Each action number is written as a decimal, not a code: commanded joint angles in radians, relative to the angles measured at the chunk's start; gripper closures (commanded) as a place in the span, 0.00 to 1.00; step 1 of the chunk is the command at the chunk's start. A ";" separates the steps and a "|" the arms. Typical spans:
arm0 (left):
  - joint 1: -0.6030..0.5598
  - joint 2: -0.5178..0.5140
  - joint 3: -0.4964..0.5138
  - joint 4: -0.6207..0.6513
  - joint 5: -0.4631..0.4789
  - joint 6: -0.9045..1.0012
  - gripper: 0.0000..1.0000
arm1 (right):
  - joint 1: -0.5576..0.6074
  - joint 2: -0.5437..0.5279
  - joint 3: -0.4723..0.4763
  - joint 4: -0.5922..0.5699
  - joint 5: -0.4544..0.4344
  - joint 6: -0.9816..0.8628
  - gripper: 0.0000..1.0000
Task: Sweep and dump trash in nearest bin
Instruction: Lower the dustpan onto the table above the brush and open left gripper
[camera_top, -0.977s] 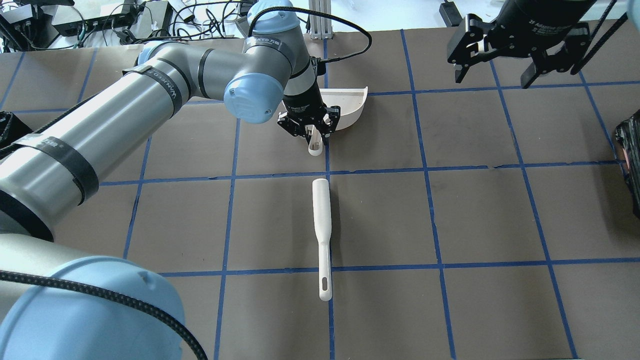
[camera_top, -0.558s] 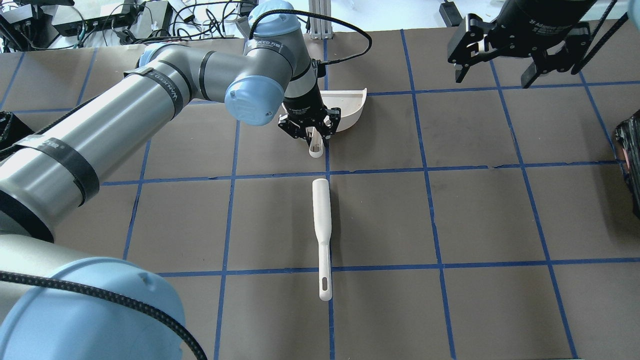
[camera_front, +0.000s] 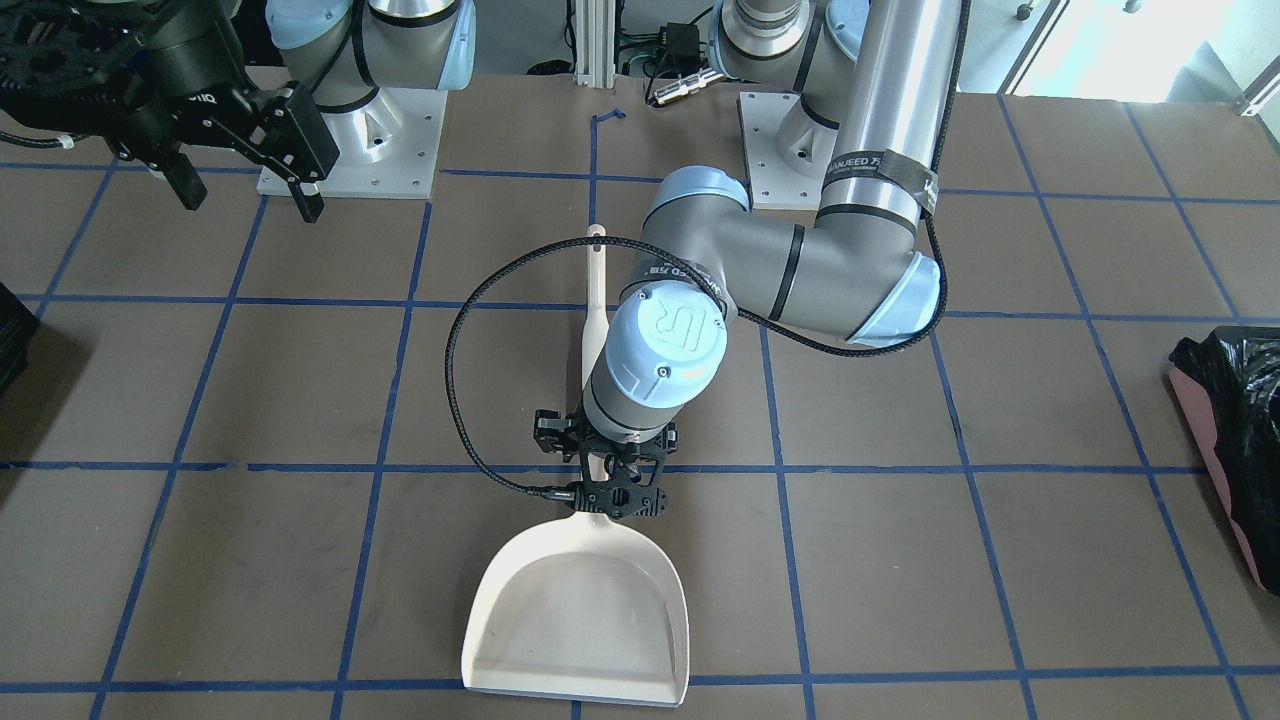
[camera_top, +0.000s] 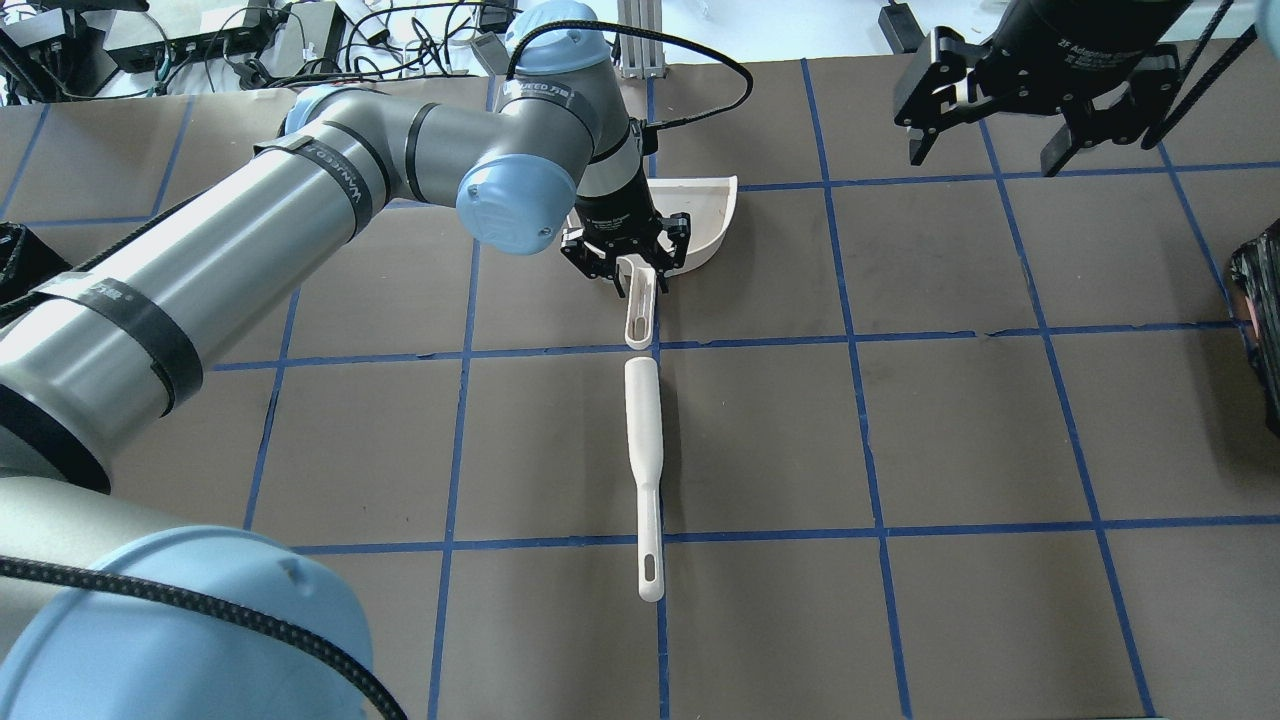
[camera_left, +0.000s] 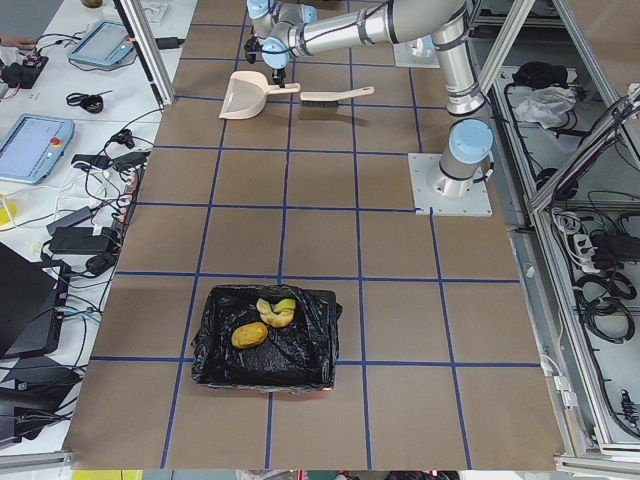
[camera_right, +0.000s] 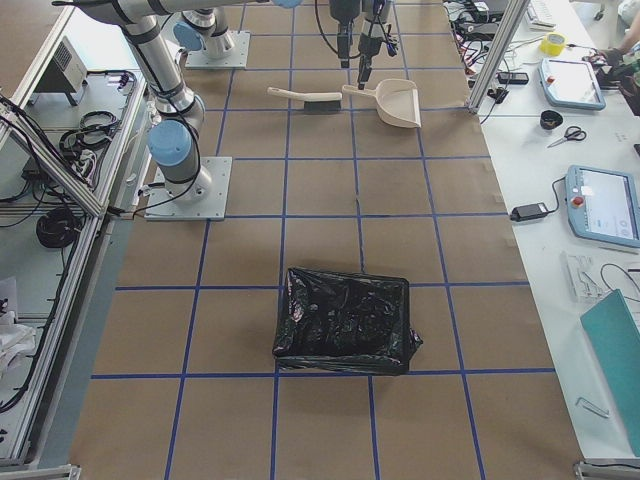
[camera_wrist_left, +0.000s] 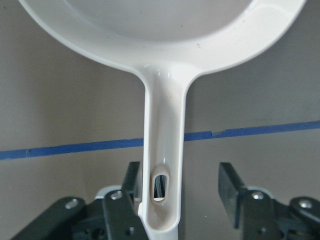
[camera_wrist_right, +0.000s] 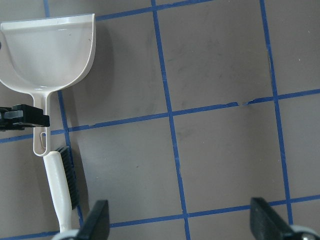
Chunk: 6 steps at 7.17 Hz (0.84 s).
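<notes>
Bench (camera_top: 1000, 440): brown top ruled in blue tape squares, with cables and equipment along its far edge. Left arm (camera_top: 250, 240): reaches in from the left to the far middle of the bench. Bin (camera_left: 212, 360): lined with a black bag, at the left end, set in from the end edge and from both long edges, with several tape squares of bench between it and the dustpan. Dustpan (camera_front: 580, 610): cream, at the far middle, mouth toward the far edge and handle toward the robot. Brush (camera_top: 645, 450): cream, in line with the dustpan handle, its head just short of the handle tip and not touching. Right end effector (camera_top: 990, 150): raised at the far right, fingers spread, carrying nothing. Left end effector (camera_wrist_left: 179, 180): released, fingers astride the dustpan handle, one close beside it and the other standing off. Trash (camera_left: 249, 335): golden-brown lump, pale peel and yellow-green wedge, all inside the bin.
</notes>
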 joint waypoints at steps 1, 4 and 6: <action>-0.001 0.009 0.001 -0.001 0.000 -0.003 0.00 | 0.000 0.000 0.000 0.000 0.000 0.000 0.00; 0.005 0.061 0.011 -0.007 0.008 -0.004 0.00 | 0.000 0.000 0.000 0.000 0.000 0.000 0.00; 0.051 0.113 -0.008 -0.022 0.064 0.000 0.00 | 0.000 0.000 0.000 0.000 0.002 0.000 0.00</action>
